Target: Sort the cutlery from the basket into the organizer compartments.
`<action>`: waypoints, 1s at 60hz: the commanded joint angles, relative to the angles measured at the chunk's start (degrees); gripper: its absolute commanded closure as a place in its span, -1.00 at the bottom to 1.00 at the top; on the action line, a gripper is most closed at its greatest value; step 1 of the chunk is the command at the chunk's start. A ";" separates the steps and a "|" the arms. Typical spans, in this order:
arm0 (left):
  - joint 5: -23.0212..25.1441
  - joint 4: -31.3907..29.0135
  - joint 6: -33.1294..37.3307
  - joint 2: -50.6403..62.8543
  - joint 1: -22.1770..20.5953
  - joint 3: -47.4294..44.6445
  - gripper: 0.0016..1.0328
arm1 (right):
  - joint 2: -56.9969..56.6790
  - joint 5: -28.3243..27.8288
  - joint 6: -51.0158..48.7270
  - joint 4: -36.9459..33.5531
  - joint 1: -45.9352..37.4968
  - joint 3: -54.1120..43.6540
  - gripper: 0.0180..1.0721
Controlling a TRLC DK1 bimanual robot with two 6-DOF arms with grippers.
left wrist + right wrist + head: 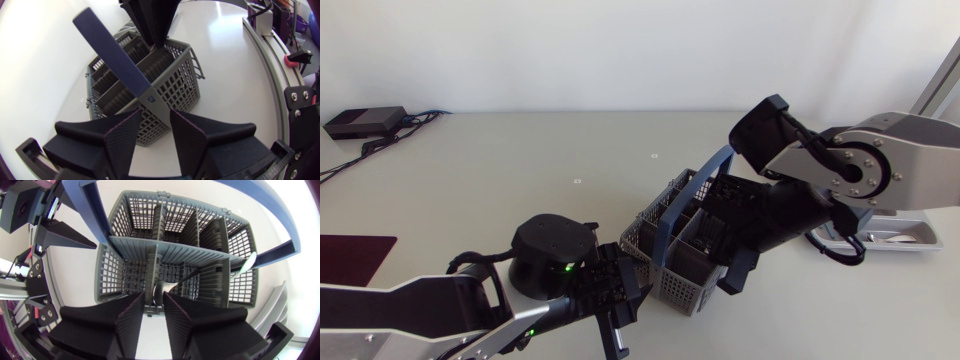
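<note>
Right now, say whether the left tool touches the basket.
Cannot tell: in the left wrist view the left tool overlaps the basket at its near corner, showing neither gap nor contact.

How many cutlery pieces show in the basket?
2: a spoon, bowl just ahead of the right gripper, handle slanting up toward the basket side wall, and another piece, its pale end sticking up at the basket's right side. More may hide behind the dividers.

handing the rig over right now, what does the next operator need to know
Left tool: open, empty, at a corner of the basket.
Right tool: open, above the basket, with a spoon just ahead of its tips, not gripped.
Done: some cutlery already lies in the organizer; the organizer is in view at the right, behind the right arm.
Left: lift the spoon out and place it. One other piece, with a pale end, shows in the basket.
</note>
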 commanded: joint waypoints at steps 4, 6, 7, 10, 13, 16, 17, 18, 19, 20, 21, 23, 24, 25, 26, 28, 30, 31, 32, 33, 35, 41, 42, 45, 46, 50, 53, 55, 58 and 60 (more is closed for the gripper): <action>-0.41 0.47 0.81 0.68 -0.49 -1.22 0.21 | -0.61 0.52 -1.05 -0.08 -0.63 -0.54 0.41; -0.41 0.47 0.81 0.68 -0.49 -1.22 0.21 | -0.52 0.61 -0.96 0.09 -0.72 -0.63 0.41; -0.41 0.47 0.81 0.68 -0.58 -1.22 0.21 | -0.52 0.61 -0.96 0.09 -0.72 -0.63 0.41; -0.41 0.47 0.81 0.77 -0.58 -1.31 0.21 | -0.35 0.61 -1.05 0.18 -0.99 -0.63 0.41; -0.41 0.47 0.81 0.68 -0.58 -1.22 0.21 | -0.26 0.61 -1.31 0.18 -1.51 -0.54 0.41; -0.41 0.47 0.81 0.77 -0.67 -1.22 0.21 | -0.09 0.61 -1.40 0.27 -1.78 -0.36 0.41; -0.41 0.47 0.81 0.68 -0.76 -1.22 0.21 | -0.09 0.61 -1.40 0.27 -1.86 -0.36 0.41; -0.41 0.47 0.81 0.77 -0.76 -1.22 0.21 | -0.09 0.61 -1.40 0.36 -2.04 -0.28 0.41; -0.41 0.47 0.81 0.77 -0.76 -1.22 0.21 | 0.00 0.61 -1.49 0.36 -2.13 -0.19 0.41; -0.41 0.47 0.81 0.77 -0.76 -1.22 0.21 | 0.00 0.61 -1.58 0.36 -2.22 -0.19 0.41; -0.41 0.47 0.73 0.77 -0.84 -1.22 0.21 | 0.09 0.61 -1.58 0.36 -2.22 -0.10 0.41; -0.41 0.56 0.81 0.77 -0.84 -1.22 0.21 | 0.09 0.61 -1.58 0.36 -2.30 -0.01 0.41; -0.41 0.47 0.73 0.86 -0.84 -1.22 0.21 | 0.09 0.61 -1.58 0.27 -2.39 0.07 0.41; -0.41 0.47 0.73 0.86 -0.84 -1.22 0.21 | 0.09 0.61 -1.58 0.36 -2.48 0.16 0.41; -0.41 0.47 0.73 0.86 -0.84 -1.22 0.21 | 0.09 0.61 -1.58 0.36 -2.48 0.16 0.41; -0.41 0.47 0.81 0.86 -0.84 -1.22 0.21 | 0.09 0.61 -1.58 0.36 -2.48 0.25 0.41; -0.41 0.47 0.81 0.86 -0.84 -1.22 0.21 | 0.18 0.61 -1.58 0.44 -2.57 0.25 0.41; -0.41 0.47 0.81 0.86 -0.84 -1.22 0.21 | 0.27 0.61 -1.58 0.44 -2.57 0.25 0.41; -0.41 0.56 0.81 0.86 -0.84 -1.22 0.21 | 0.44 0.52 -1.58 0.62 -2.57 0.25 0.41; -0.41 0.47 0.81 0.86 -0.84 -1.22 0.21 | 0.44 0.52 -1.58 0.71 -2.57 0.25 0.41; -0.41 0.47 0.81 0.86 -0.84 -1.13 0.21 | 0.62 0.52 -1.58 1.06 -2.57 0.16 0.41; -0.41 0.47 0.81 0.95 -0.84 -1.13 0.21 | 0.97 0.52 -1.40 2.03 -2.48 -0.19 0.41; -0.41 0.47 0.81 0.95 -0.84 -1.13 0.21 | 0.97 0.52 -1.31 2.20 -2.48 -0.28 0.41; -0.41 0.47 0.81 0.86 -0.84 -1.22 0.21 | 1.06 0.52 -1.31 2.55 -2.48 -0.36 0.41; -0.41 0.47 0.81 0.95 -0.84 -1.13 0.21 | 1.15 0.52 -1.31 2.55 -2.39 -0.36 0.41; -0.41 0.47 0.81 0.86 -0.84 -1.22 0.21 | 1.41 0.52 -1.14 2.73 -2.04 -0.63 0.41; -0.41 0.47 0.81 0.86 -0.93 -1.22 0.21 | 1.58 0.52 -1.05 3.35 -1.78 -1.16 0.41; -0.41 0.47 0.81 0.86 -0.84 -1.22 0.21 | 1.67 0.52 -0.79 3.87 -1.51 -1.68 0.41; -0.41 0.47 0.81 0.86 -0.84 -1.22 0.21 | 1.94 0.52 -0.70 4.22 -1.16 -2.21 0.41; -0.41 0.47 0.81 0.86 -0.93 -1.22 0.21 | 2.11 0.61 -0.35 4.66 -0.90 -2.65 0.41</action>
